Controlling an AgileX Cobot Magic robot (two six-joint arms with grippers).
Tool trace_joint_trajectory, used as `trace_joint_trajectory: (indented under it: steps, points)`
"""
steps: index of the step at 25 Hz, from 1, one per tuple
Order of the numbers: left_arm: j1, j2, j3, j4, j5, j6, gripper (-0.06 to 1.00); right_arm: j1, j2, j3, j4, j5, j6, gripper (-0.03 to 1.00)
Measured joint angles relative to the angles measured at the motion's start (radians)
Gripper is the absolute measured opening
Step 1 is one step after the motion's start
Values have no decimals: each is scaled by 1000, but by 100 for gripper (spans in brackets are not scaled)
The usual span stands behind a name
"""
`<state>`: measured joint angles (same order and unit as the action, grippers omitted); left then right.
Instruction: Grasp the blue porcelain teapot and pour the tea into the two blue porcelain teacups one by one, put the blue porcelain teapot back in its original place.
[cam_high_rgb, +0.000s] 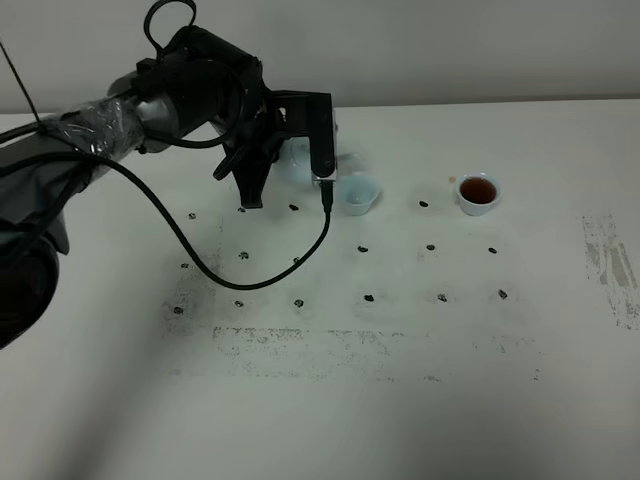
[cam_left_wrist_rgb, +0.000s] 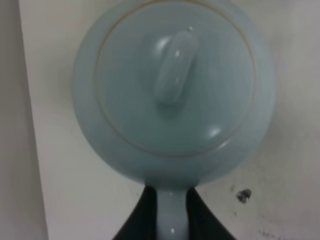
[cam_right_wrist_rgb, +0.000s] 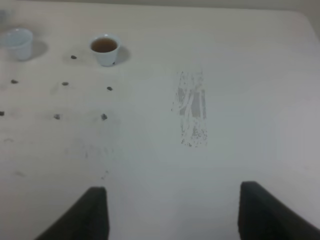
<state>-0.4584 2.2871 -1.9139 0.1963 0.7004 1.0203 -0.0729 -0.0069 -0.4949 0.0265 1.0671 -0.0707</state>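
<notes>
The teapot (cam_left_wrist_rgb: 172, 85) handle sits right under my left wrist camera, pinched between the two dark fingers (cam_left_wrist_rgb: 137, 220) of my left end effector (cam_left_wrist_rgb: 171, 216). The jaws are closed hard on the handle. From that camera I look down on the lid and its long knob, so the pot is about upright. I cannot tell whether its base is on the table (cam_high_rgb: 400, 400) or lifted off it.

From the high camera, my left arm reaches in over the back of the table and its end effector (cam_high_rgb: 262, 190) hides most of the teapot (cam_high_rgb: 297, 165); only pale blue slivers show on either side of the black wrist. The pot is at the back left of the grid of dark marks (cam_high_rgb: 365, 248), just beside the left cup (cam_high_rgb: 360, 193). That cup's inside is pale. The right cup (cam_high_rgb: 478, 192) stands well apart from it, further to my right, and holds dark brown tea. A black cable (cam_high_rgb: 200, 260) loops from my arm down across the table.

My right end effector (cam_right_wrist_rgb: 175, 215) hangs over bare table with its fingers (cam_right_wrist_rgb: 85, 215) spread wide, holding nothing. Its camera shows a scuffed patch (cam_right_wrist_rgb: 192, 115) ahead, and both cups far off: the right cup (cam_right_wrist_rgb: 105, 49) with tea and the left cup (cam_right_wrist_rgb: 17, 42) beyond it.
</notes>
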Motion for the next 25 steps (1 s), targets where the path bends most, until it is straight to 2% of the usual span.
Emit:
trace_joint_trajectory:
  steps: [8,16,21,25]
  points:
    - [-25,6,-8,99,20,0,4,0,0,0,0,0,0,57]
    - [-48,6,-8,125,21,-9,4,0,0,0,0,0,0,57]
    - [-49,6,-8,178,24,-68,4,0,0,0,0,0,0,57]
    - [-49,6,-8,193,24,-72,4,0,0,0,0,0,0,57]
